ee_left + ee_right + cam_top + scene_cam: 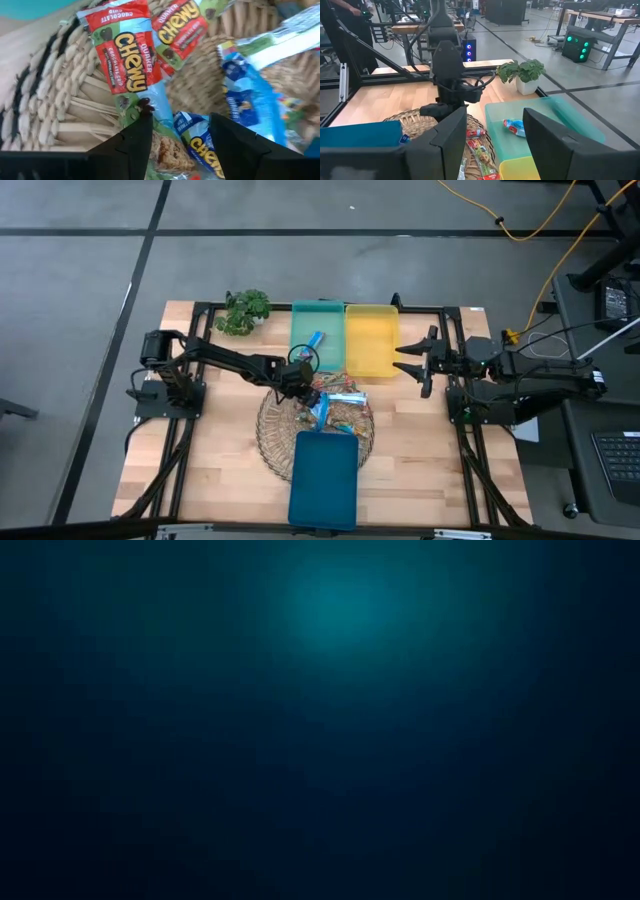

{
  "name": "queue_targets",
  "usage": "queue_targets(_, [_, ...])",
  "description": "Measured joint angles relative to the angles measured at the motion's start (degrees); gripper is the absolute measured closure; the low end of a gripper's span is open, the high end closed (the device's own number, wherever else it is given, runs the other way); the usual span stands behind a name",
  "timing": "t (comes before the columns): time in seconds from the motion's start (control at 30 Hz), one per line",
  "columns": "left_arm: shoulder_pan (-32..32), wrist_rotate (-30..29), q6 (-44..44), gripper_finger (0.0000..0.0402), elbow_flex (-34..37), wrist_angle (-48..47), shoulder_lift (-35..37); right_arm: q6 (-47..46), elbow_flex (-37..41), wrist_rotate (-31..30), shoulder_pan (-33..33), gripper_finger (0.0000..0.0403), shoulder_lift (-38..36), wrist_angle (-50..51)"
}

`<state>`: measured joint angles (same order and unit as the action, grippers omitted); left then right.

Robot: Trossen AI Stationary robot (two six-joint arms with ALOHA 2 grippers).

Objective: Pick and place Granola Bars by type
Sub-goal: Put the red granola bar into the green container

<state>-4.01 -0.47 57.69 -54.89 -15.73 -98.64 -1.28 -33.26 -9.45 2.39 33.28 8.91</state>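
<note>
Taking the woven basket point(315, 430) as the landmark, the left gripper point(177, 142) hung low over its rear-left part, its two dark fingers parted and clasping nothing, with a red-wrapped Chewy bar point(122, 52) lying directly ahead of them on the weave. A second red bar point(180, 27) lay just beside the first, and blue-wrapped bars point(247, 100) were heaped next to them toward the basket's middle. The step in hand looked like the start of a pick: the fingers stood spread above the pile, not yet around any one wrapper. The next move would call for settling on a single bar, lowering so the fingers straddle its narrow width, and closing without catching a neighbour's overlapping wrapper. Beyond the basket, one blue bar point(314, 340) already lay in the green tray point(316, 313), and the yellow tray point(371, 345) beside it looked bare. The right gripper point(413, 363) waited past the yellow tray, well apart from the basket, jaws released and empty.
</note>
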Motion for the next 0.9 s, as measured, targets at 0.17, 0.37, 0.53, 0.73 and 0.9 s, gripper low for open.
queue_targets(0.17, [0.2,-1.3,0.1,0.0215,-1.6,-0.5,1.3,0.1,0.0,0.0,0.0,0.0207,0.0,0.0])
queue_targets(0.37, [0.0,-2.4,0.9,0.0215,-2.6,-4.9,1.3,0.2,0.0,0.0,0.0,0.0207,0.0,0.0])
queue_targets(0.53, [-0.5,-5.1,2.6,0.0214,-2.6,-10.3,1.3,0.3,0.0,0.0,0.0,0.0207,0.0,0.0])
queue_targets(0.73, [-1.1,-5.2,0.8,0.0201,-2.6,-9.9,1.3,0.3,0.0,0.0,0.0,0.0207,0.0,0.0])
queue_targets(0.9, [-2.0,-5.7,0.5,0.0187,-2.2,-9.7,1.3,0.3,0.0,0.0,0.0,0.0207,0.0,0.1])
